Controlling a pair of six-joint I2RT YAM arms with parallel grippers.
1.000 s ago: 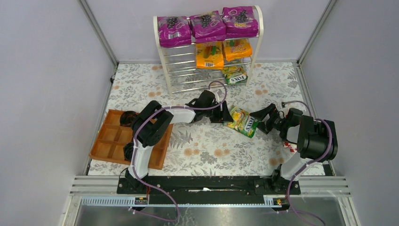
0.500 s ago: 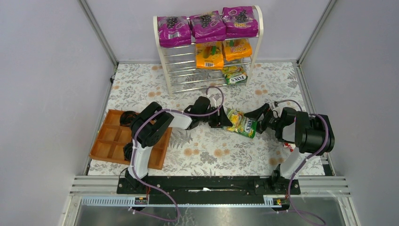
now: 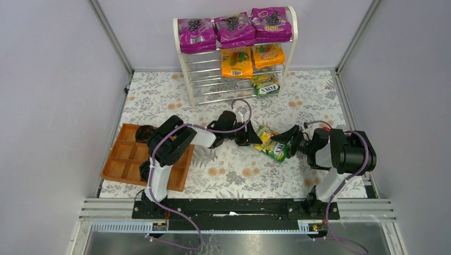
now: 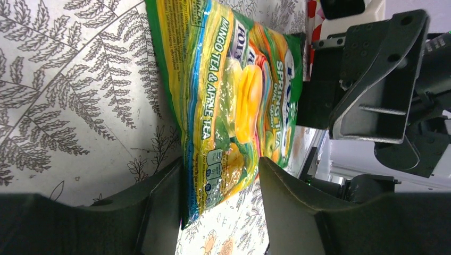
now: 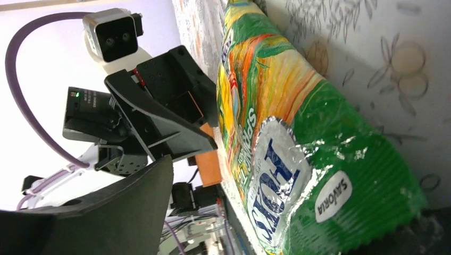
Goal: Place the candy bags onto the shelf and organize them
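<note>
A green-yellow FOXS candy bag (image 3: 270, 143) hangs tilted over the middle of the table. My left gripper (image 3: 255, 139) is shut on its left end. In the left wrist view that end (image 4: 234, 90) sits between both fingers, and the left gripper (image 4: 220, 162) pinches it. My right gripper (image 3: 290, 139) is open around the bag's right end (image 5: 298, 133), and one finger (image 5: 133, 207) stands clear of the bag. On the shelf (image 3: 182, 58) at the back, three purple bags (image 3: 234, 27) fill the top tier. Two orange bags (image 3: 237, 62) lie on a middle tier, and one green bag (image 3: 265, 85) lies lower.
A brown wooden compartment tray (image 3: 123, 159) lies beside the left arm's base. A bit of a red and white bag (image 3: 327, 166) shows under the right arm. Grey walls close in the floral table on three sides.
The left gripper and the bag have come a little toward the near edge. The right gripper has moved left onto the bag's end, its jaws narrower than before.
</note>
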